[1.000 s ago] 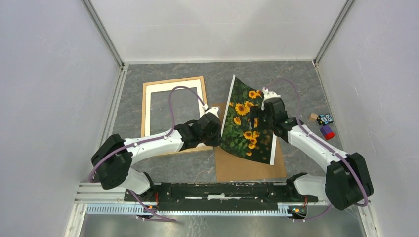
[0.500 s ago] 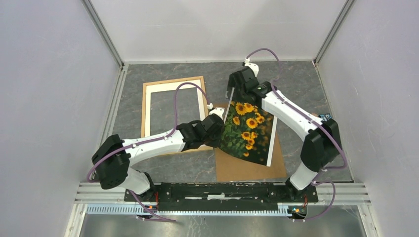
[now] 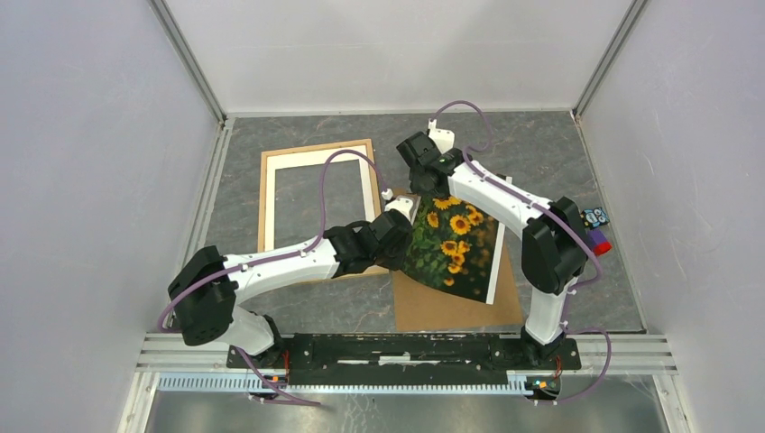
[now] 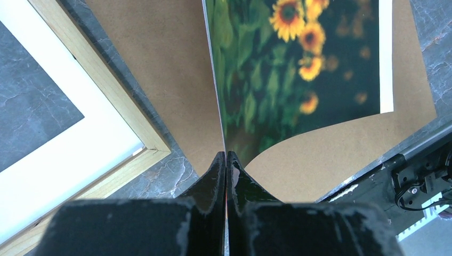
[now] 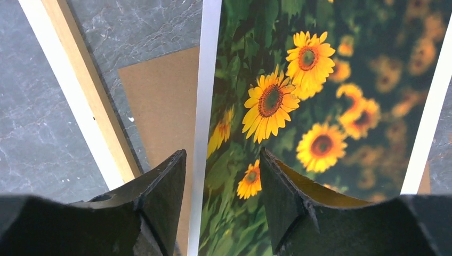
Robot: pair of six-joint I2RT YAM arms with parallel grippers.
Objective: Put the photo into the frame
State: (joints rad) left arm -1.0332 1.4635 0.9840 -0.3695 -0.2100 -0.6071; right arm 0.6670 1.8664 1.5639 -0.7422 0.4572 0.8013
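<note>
As left fingers [image 4: 213, 176] pinch photo [image 4: 277, 64], edge raised

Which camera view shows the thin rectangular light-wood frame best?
The top external view: the thin light-wood frame appears almost whole, the left arm covering one corner. Left wrist shows one corner; right wrist, one side strip.

The photo [image 3: 451, 248] overlies the board [image 3: 451, 313], right of the frame [image 4: 104, 80].

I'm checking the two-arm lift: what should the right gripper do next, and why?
Probably close the right gripper: its open jaws straddle the white-bordered edge of the photo, while the left gripper alone pinches the near edge.
</note>
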